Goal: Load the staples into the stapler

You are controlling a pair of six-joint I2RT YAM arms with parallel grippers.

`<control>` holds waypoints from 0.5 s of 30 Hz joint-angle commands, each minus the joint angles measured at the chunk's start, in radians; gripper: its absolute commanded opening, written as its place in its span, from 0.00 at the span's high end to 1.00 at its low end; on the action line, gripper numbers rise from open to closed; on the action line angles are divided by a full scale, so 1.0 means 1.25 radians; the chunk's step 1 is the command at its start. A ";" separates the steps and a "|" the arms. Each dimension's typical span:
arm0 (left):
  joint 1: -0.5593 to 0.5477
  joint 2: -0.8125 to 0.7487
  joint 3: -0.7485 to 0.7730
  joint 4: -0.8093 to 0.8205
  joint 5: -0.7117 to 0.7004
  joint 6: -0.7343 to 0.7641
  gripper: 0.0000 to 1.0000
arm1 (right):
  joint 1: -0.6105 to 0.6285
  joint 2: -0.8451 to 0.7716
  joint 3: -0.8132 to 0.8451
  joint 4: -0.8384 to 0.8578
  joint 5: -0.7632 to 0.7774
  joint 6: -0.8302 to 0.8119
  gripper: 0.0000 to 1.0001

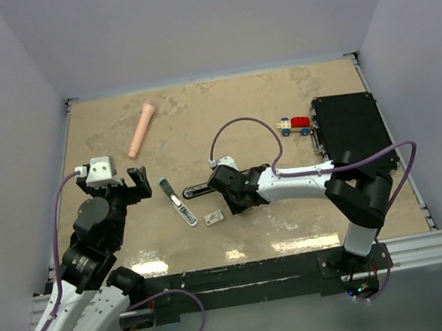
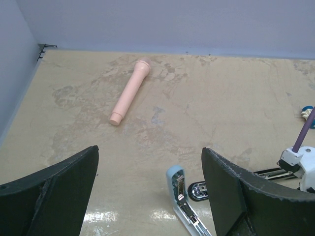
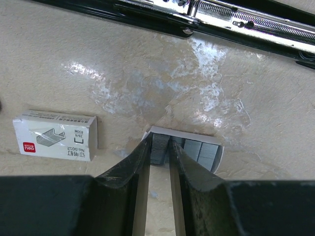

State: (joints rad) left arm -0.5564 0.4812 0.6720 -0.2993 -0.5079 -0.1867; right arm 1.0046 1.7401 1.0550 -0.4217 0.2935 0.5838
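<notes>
The staples are a small white box with red print (image 3: 54, 135) and, beside it, a white tray (image 3: 216, 147) of grey staple strips (image 3: 199, 150). My right gripper (image 3: 160, 142) reaches down into the tray, its fingers shut on one grey strip (image 3: 160, 150). In the top view the right gripper (image 1: 226, 203) is next to the white box (image 1: 214, 218). A black stapler (image 3: 221, 17) lies open just beyond the tray. A light-blue stapler (image 1: 178, 201) lies open between the arms. My left gripper (image 2: 150, 196) is open and empty, held above the table to the left of the blue stapler (image 2: 184, 201).
A pink cylinder (image 1: 143, 129) lies at the far left. A small toy car (image 1: 295, 125) and a black case (image 1: 352, 135) stand at the right. The black stapler (image 1: 200, 190) lies between the blue stapler and the right gripper.
</notes>
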 commanded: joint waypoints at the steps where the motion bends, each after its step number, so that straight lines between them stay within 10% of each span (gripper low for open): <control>1: 0.006 -0.002 -0.007 0.033 0.006 0.016 0.11 | -0.004 0.008 -0.008 -0.011 0.023 0.007 0.76; 15: 0.006 0.002 -0.007 0.034 0.006 0.016 0.11 | -0.004 -0.047 0.016 -0.041 0.028 -0.022 0.91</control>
State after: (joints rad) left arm -0.5564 0.4812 0.6716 -0.2993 -0.5076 -0.1867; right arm 1.0027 1.7374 1.0542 -0.4320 0.2977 0.5758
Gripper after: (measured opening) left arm 0.895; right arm 0.164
